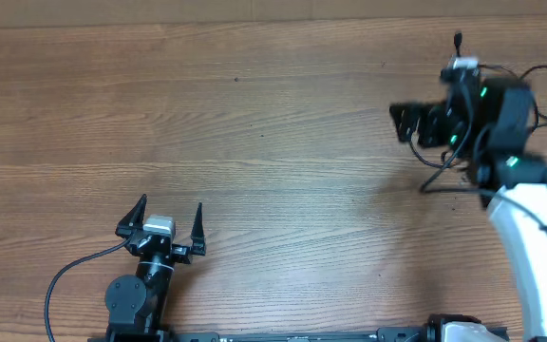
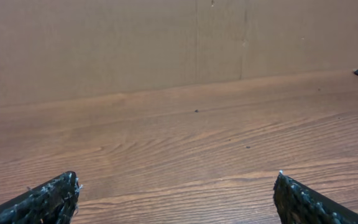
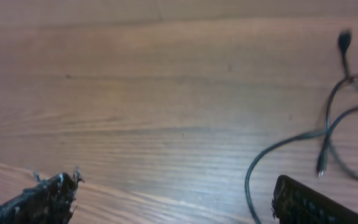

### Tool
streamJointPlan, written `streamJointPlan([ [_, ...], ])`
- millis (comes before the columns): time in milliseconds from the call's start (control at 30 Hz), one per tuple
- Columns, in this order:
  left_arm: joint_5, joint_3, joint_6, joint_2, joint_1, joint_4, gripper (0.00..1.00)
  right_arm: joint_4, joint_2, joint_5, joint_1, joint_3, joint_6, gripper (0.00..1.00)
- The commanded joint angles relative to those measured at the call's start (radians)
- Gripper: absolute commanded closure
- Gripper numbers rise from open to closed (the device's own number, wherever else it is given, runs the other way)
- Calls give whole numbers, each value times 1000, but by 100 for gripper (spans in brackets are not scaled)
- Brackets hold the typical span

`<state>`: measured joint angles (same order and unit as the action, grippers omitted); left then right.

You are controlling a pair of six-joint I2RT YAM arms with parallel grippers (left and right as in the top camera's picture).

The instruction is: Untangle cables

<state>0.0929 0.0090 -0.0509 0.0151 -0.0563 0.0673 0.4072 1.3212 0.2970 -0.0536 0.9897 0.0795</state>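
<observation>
Two grippers point(image 1: 171, 202) point(image 1: 399, 122) spread (right near cables point(image 3: 291, 140))

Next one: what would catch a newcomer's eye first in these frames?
The broad wooden table fills most of every view, with the left gripper open and holding nothing near its front edge. The thin black cables lie looped together at the far right. They are close by the right gripper, which is also open and holds nothing.
</observation>
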Motion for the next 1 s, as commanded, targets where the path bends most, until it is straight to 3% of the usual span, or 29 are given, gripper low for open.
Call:
streamJointPlan([
  [0, 3, -4, 18, -11, 7, 2, 0, -160, -79, -8, -3, -176, -2, 0],
  [133, 3, -4, 18, -11, 7, 2, 0, -365, -128, -8, -2, -340, -1, 0],
  [567, 3, -4, 18, -11, 7, 2, 0, -796, -360, -9, -2, -793, -1, 0],
  [967, 3, -4, 18, -11, 7, 2, 0, -810, -679, -11, -2, -984, -1, 0],
])
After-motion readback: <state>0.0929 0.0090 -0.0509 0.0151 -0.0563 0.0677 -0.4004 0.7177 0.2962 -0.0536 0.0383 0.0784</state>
